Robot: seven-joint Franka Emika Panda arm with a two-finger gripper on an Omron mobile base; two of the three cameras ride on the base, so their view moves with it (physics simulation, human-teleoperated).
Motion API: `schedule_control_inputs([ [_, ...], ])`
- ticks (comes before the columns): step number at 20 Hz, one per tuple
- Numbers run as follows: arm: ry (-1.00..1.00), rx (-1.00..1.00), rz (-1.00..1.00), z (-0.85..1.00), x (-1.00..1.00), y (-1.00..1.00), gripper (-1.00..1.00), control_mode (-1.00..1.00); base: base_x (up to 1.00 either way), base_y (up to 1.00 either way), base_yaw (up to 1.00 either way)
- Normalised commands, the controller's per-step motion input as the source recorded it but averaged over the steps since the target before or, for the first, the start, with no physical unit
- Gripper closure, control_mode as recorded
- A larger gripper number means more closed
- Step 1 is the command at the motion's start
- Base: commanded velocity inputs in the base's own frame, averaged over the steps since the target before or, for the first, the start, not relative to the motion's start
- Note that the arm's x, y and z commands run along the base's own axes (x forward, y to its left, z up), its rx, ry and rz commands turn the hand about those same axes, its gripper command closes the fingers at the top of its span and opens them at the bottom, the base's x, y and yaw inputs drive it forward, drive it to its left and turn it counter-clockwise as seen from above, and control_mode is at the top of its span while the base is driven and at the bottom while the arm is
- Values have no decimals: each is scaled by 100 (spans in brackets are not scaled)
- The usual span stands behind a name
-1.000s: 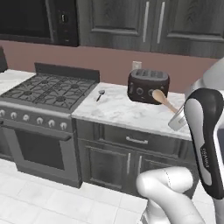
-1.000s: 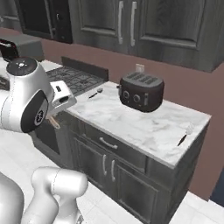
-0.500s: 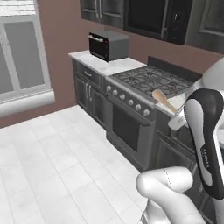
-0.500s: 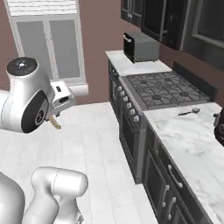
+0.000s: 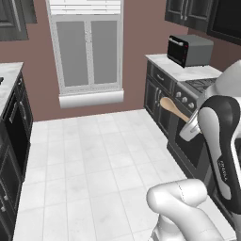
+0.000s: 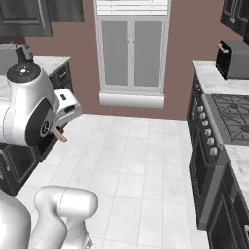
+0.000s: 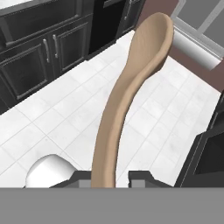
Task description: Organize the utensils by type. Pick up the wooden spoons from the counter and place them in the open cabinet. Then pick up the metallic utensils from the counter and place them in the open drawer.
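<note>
A light tan wooden spoon is clamped by its handle in my gripper, its oval bowl pointing away from the hand. From the left base view the wooden spoon sticks up and to the left out of the gripper, over the tiled floor. In the right base view the gripper hangs beside the arm's big joint, with the spoon's handle end poking out below. A stretch of white marble counter runs along the right wall.
A tall window faces me across open white tiled floor. A black microwave sits on the right counter, with the gas stove nearer. Dark cabinets and another counter line the left.
The whole picture has swung as the base turned: the toaster counter and stove slid away, and the window and floor came into view. The spoon stays clamped in the gripper.
</note>
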Motion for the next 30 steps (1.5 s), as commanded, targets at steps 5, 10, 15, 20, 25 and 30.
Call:
schedule_control_inputs([
  [5, 0, 0, 0, 0, 0, 0, 100, 100, 3, 0, 0],
  [10, 0, 0, 0, 0, 0, 0, 100, 100, 63, 0, 0],
  [15, 0, 0, 0, 0, 0, 0, 100, 100, 100, 0, -3],
  [20, 0, 0, 0, 0, 0, 0, 100, 100, 100, -8, -7],
  [25, 0, 0, 0, 0, 0, 0, 100, 100, 100, 0, -9],
  [30, 0, 0, 0, 0, 0, 0, 100, 100, 100, 0, -4],
])
